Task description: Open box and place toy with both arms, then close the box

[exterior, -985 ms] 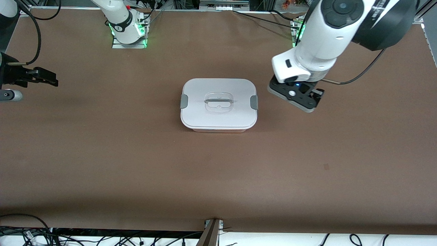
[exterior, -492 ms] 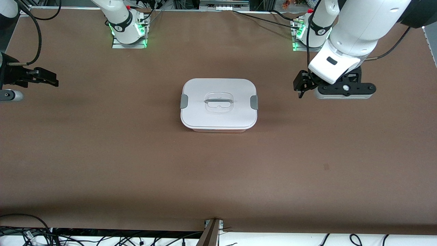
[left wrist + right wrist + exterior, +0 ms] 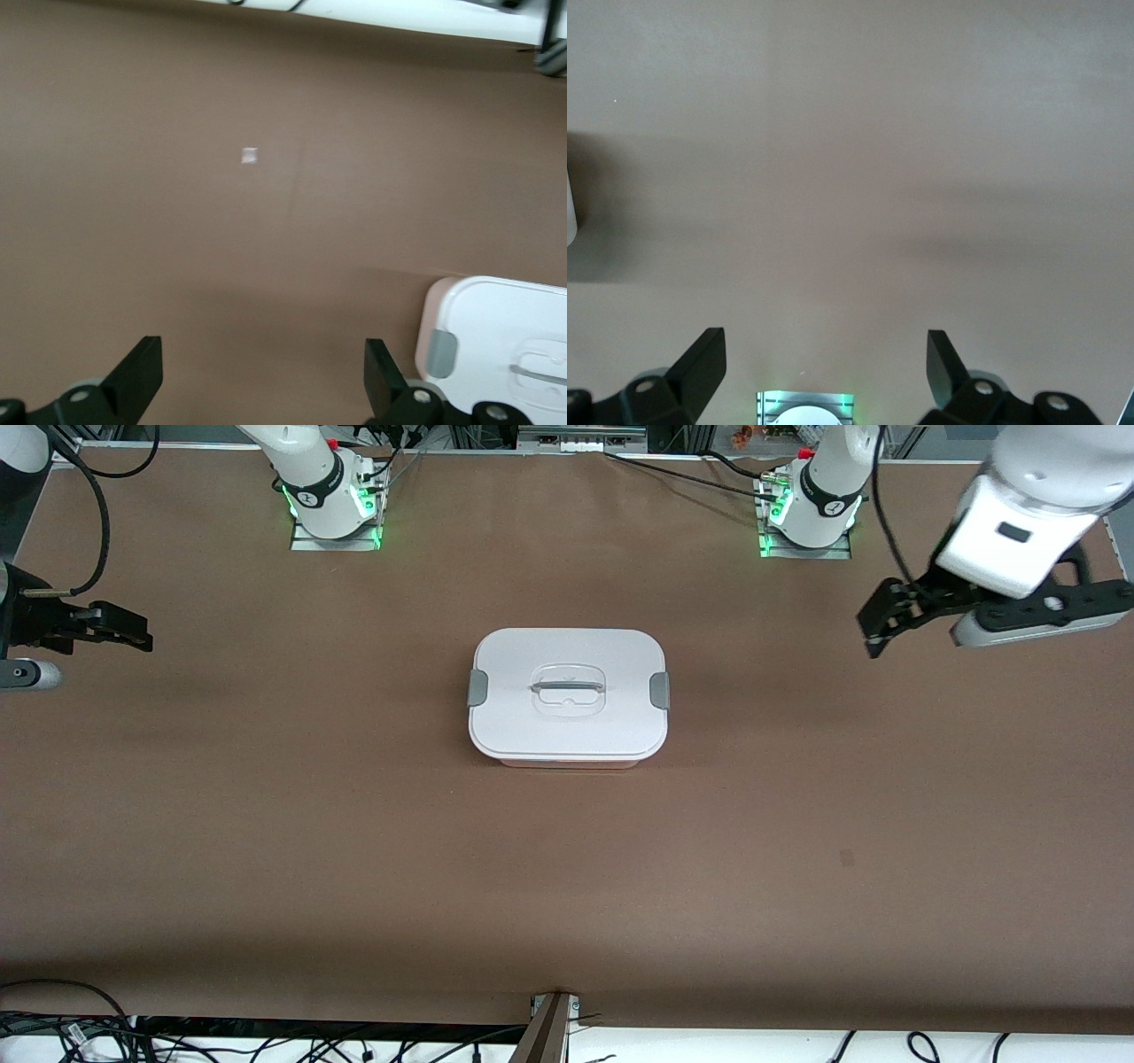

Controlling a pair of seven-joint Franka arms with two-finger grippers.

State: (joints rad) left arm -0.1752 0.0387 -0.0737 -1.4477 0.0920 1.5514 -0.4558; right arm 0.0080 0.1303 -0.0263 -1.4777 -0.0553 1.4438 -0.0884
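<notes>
The box (image 3: 567,731) stands shut at the middle of the table, its white lid on, with grey side clips (image 3: 477,688) and a clear handle (image 3: 567,685). Its corner shows in the left wrist view (image 3: 496,332). The toy is not in view. My left gripper (image 3: 873,636) hangs open and empty over bare table toward the left arm's end, well apart from the box; its fingers (image 3: 142,367) stand wide in the left wrist view. My right gripper (image 3: 142,631) waits open and empty over the right arm's end; its fingers (image 3: 704,354) stand wide.
The two arm bases (image 3: 335,514) (image 3: 806,514) glow green along the table's edge farthest from the front camera. Cables (image 3: 89,1036) lie past the edge nearest the camera. A small dark mark (image 3: 846,857) is on the brown table cover.
My left gripper has swung away from beside the box toward the left arm's end of the table. The box and the right arm have not moved.
</notes>
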